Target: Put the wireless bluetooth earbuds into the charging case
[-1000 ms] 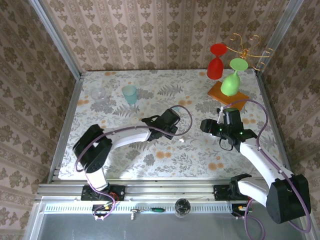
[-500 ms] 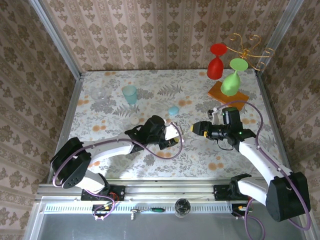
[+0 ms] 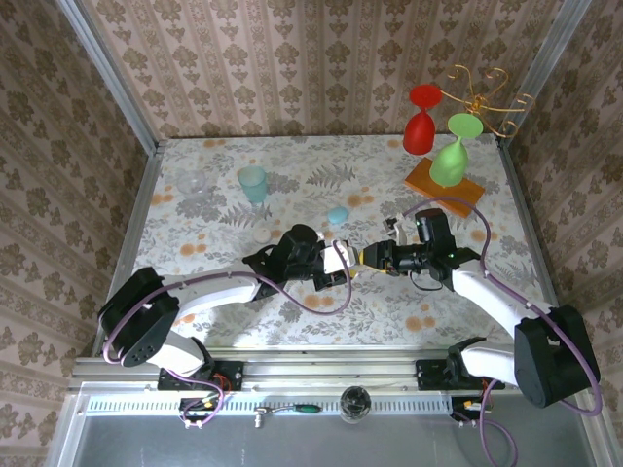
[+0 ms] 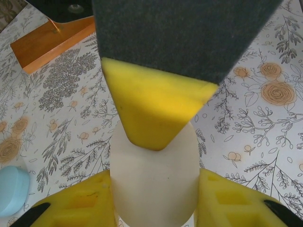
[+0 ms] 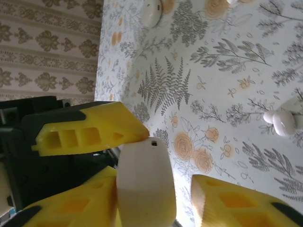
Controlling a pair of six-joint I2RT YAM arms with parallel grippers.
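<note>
Left gripper point(image 3: 336, 266): fingers pinch the white charging case point(image 4: 154, 189) from both sides.
Right gripper point(image 5: 154, 185): fingers spread astride the case, one touching it, the other apart.
Earbuds point(image 5: 283, 123): on the table point(image 5: 227, 71) beyond the case, well apart.

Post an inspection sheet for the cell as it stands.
Surface: floral cloth, flat.
Job's things: white case between both grippers; earbuds loose on the cloth.
Clutter: blue case, teal cup, red glass, green glass.
Grippers: left gripper shut on the white case; right gripper straddling it, gap at one finger.
Cables: purple cables looping over the cloth.
Surroundings: wallpapered walls.
</note>
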